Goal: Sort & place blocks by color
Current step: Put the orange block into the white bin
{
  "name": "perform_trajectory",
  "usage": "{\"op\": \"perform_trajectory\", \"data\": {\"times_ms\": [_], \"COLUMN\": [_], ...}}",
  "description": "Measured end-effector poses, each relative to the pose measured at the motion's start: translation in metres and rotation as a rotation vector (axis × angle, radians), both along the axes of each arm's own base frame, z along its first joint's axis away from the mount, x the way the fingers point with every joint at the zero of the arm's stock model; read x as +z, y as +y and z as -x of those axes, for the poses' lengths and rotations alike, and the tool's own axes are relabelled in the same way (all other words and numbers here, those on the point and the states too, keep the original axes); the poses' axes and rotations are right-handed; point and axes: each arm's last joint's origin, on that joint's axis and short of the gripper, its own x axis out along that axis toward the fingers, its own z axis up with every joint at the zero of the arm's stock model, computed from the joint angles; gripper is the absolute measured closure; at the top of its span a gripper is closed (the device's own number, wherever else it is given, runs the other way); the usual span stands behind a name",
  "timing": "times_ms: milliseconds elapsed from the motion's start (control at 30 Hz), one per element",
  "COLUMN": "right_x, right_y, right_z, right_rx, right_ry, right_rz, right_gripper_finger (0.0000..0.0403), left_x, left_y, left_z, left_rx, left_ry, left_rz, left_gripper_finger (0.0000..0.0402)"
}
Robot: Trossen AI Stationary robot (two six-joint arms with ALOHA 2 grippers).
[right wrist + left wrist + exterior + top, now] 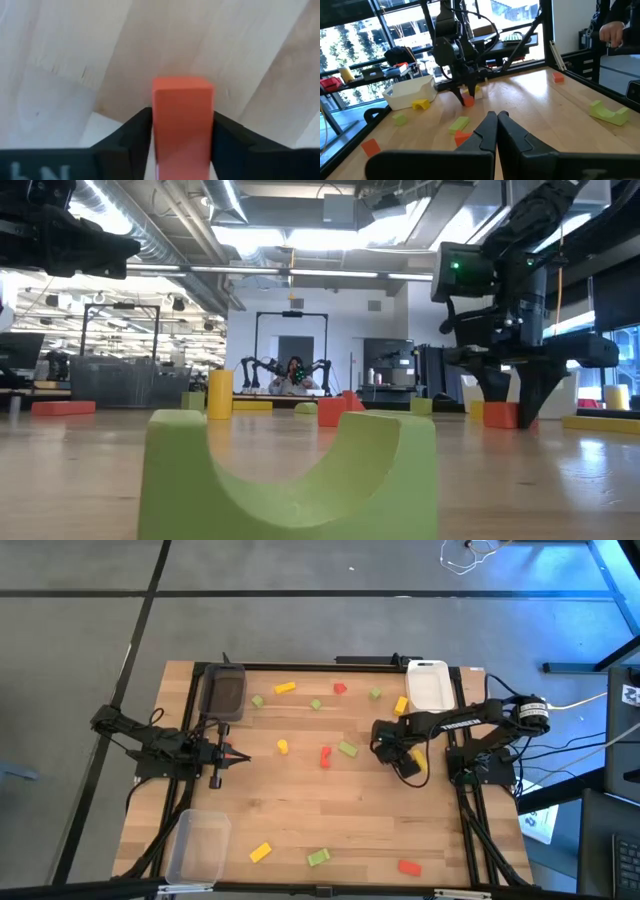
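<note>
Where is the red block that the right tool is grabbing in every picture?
High view: not seen; the right tool covers it.
Low view: red block on the table at right, under the arm.
Left wrist view: near the middle, in the far tool.
Right wrist view: bottom middle.
Landmark: yellow block right beside it.

A red block (pixel 182 125) is seen between the two dark fingers (pixel 125 137) of the right claw (pixel 182 145), both touching its sides. Beneath it, the pale wooden surface (pixel 75 45) is shown, its grain running slantwise.
</note>
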Motion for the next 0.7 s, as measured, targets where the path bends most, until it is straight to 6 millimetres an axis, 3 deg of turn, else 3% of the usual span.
{"op": "perform_trajectory", "data": {"times_ms": [100,433,700], "right_x": [0.005,0.022,0.057], "right_y": [-0.001,-0.006,-0.016], "right_z": [-0.005,-0.024,-0.042], "right_rx": [-0.089,-0.388,-0.573], "right_ry": [-0.007,-0.070,-0.151], "right_rz": [-0.011,-0.127,-0.166], "right_gripper_finger": [0.0269,0.0269,0.0269], "left_x": [0.000,0.000,0.000], "left_y": [0.000,0.000,0.000], "left_z": [0.000,0.000,0.000], "left_rx": [0.000,0.000,0.000], "left_ry": [0.000,0.000,0.000], "left_rz": [0.000,0.000,0.000], "left_gripper_finger": [0.0401,0.0401,0.0401]}}
